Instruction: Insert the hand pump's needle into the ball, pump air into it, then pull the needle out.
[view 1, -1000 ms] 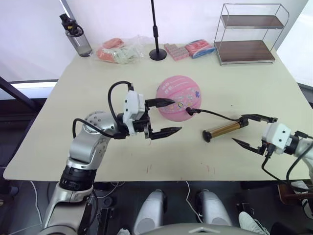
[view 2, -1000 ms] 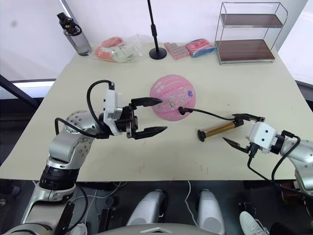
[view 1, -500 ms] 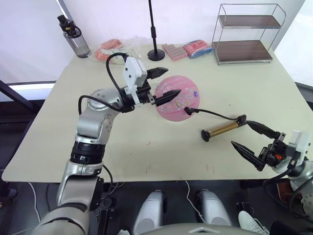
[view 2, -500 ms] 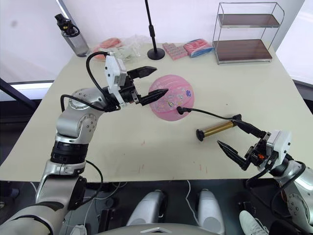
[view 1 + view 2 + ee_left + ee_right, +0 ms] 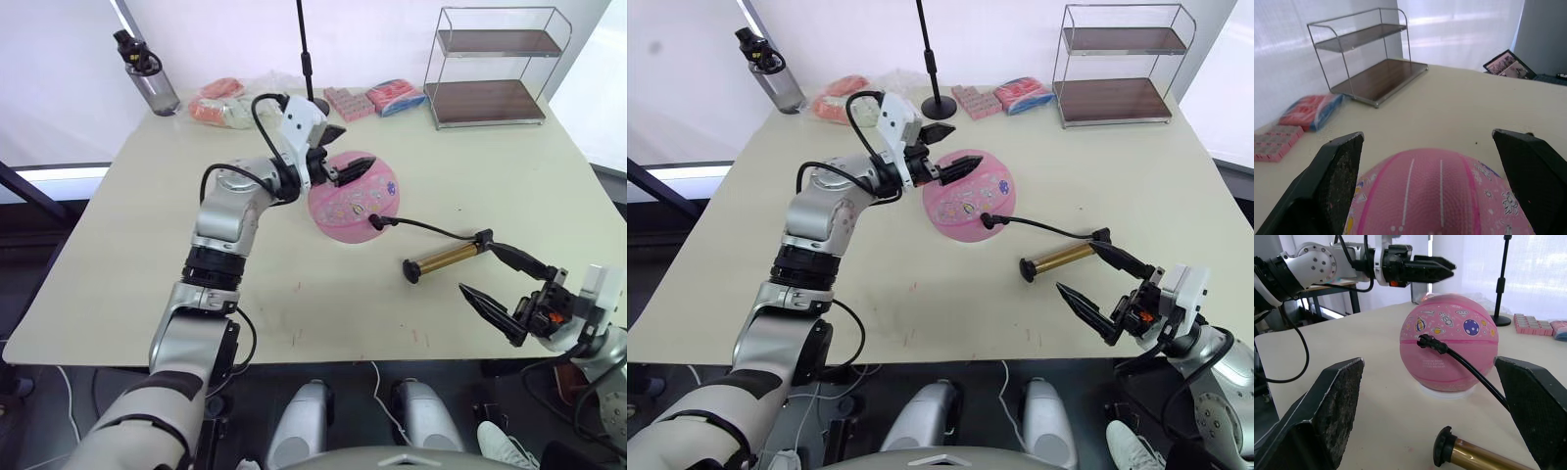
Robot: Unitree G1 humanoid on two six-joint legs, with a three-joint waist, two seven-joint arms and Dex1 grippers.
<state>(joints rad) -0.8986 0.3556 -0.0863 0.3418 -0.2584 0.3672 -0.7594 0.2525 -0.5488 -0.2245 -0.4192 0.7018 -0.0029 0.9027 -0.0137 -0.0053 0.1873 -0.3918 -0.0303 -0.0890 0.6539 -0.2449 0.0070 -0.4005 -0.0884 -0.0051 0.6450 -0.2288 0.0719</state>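
Note:
The pink ball (image 5: 351, 199) rests mid-table on a small white ring. The hand pump (image 5: 444, 260), a gold cylinder with black ends, lies to its right. Its thin black hose (image 5: 1469, 368) runs to a black fitting (image 5: 1431, 342) pressed against the ball's near side; the needle itself is hidden there. My left gripper (image 5: 359, 146) hovers open just above the ball's far-left top, one finger (image 5: 1334, 182) on each side of it and apart from it. My right gripper (image 5: 475, 264) stands open near the front edge, its upper fingertip close to the pump's hose end (image 5: 482, 237).
Along the back stand a water bottle (image 5: 147, 73), bagged packets (image 5: 227, 100), a black stand base (image 5: 315, 105), pink and red packets (image 5: 397, 95) and a wire rack (image 5: 490, 64). Open tabletop lies left and in front of the ball.
My left gripper rose from the ball's front left and swung right over its top. My right gripper drew back toward the front edge, then held still.

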